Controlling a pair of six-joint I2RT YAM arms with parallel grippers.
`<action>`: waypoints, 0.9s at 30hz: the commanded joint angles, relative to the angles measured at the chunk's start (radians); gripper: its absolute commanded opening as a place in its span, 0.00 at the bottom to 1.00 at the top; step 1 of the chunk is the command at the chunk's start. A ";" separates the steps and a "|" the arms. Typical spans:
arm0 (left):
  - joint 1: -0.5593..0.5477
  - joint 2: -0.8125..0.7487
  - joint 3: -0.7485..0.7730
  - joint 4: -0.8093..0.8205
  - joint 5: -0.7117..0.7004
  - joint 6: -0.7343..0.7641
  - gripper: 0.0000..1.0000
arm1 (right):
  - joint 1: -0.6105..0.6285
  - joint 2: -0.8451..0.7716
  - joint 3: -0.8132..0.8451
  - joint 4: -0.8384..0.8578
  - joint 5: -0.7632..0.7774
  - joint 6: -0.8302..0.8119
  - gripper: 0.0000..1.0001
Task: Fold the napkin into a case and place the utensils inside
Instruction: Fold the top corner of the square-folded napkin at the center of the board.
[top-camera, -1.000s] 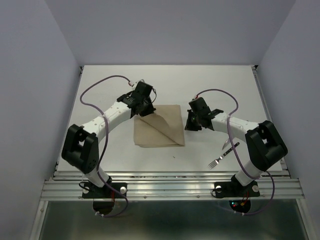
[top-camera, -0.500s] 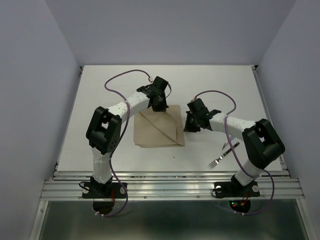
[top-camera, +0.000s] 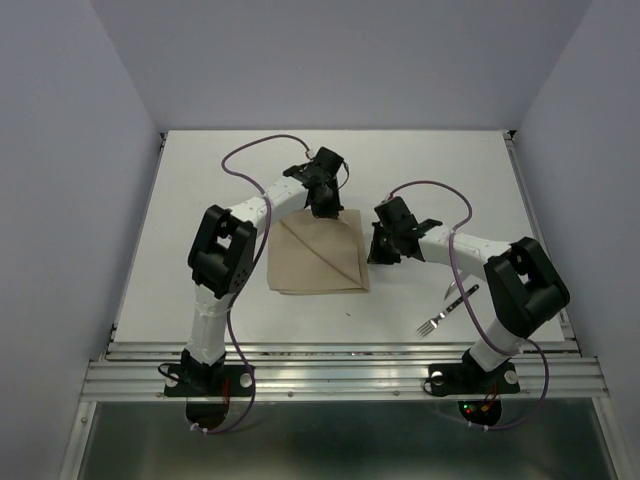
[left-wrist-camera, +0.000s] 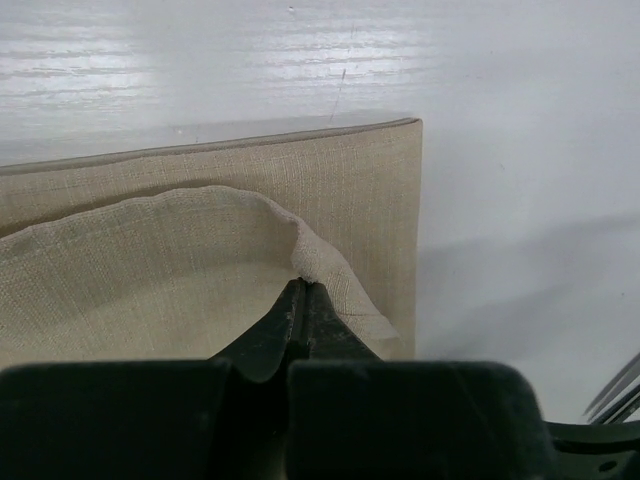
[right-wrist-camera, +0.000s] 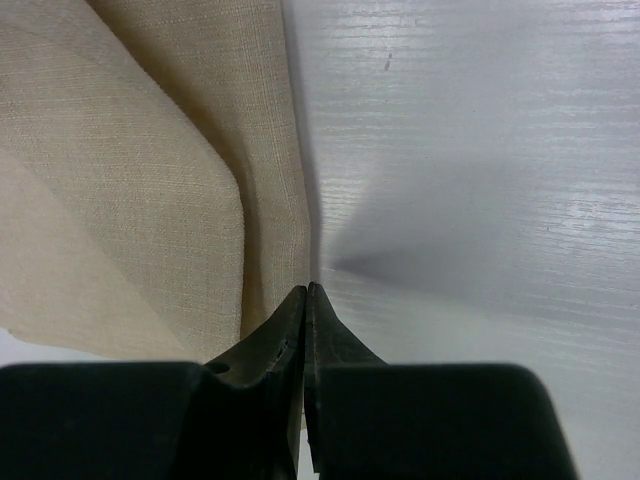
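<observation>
The beige napkin (top-camera: 315, 258) lies folded in the middle of the table, with a diagonal flap across it. My left gripper (top-camera: 326, 206) is at its far edge, shut on a corner of the upper layer, which it holds lifted in the left wrist view (left-wrist-camera: 303, 283) above the flat cloth (left-wrist-camera: 150, 280). My right gripper (top-camera: 376, 254) is shut and empty. Its tips rest on the table at the napkin's right edge in the right wrist view (right-wrist-camera: 307, 288), beside the cloth (right-wrist-camera: 150, 180). The fork (top-camera: 440, 317) lies near the right arm. A thin silver piece (top-camera: 451, 289), possibly the knife, lies beside it.
The white table (top-camera: 230, 300) is bounded by grey walls at the left, right and back. A metal rail (top-camera: 340, 375) runs along the near edge. Purple cables (top-camera: 262, 145) loop above both arms.
My left gripper has swung from the napkin's far-left corner to the right along the far edge, carrying the pinched corner with it. The right gripper has barely moved.
</observation>
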 joint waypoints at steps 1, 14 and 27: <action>-0.001 0.019 0.054 -0.024 0.020 0.025 0.00 | 0.006 0.002 0.025 0.031 -0.001 0.004 0.05; -0.001 0.030 0.053 -0.030 -0.007 0.011 0.00 | 0.006 -0.014 0.016 0.030 0.002 0.010 0.05; -0.001 0.048 0.070 -0.044 -0.001 0.008 0.24 | 0.006 -0.044 0.005 0.016 0.024 0.018 0.05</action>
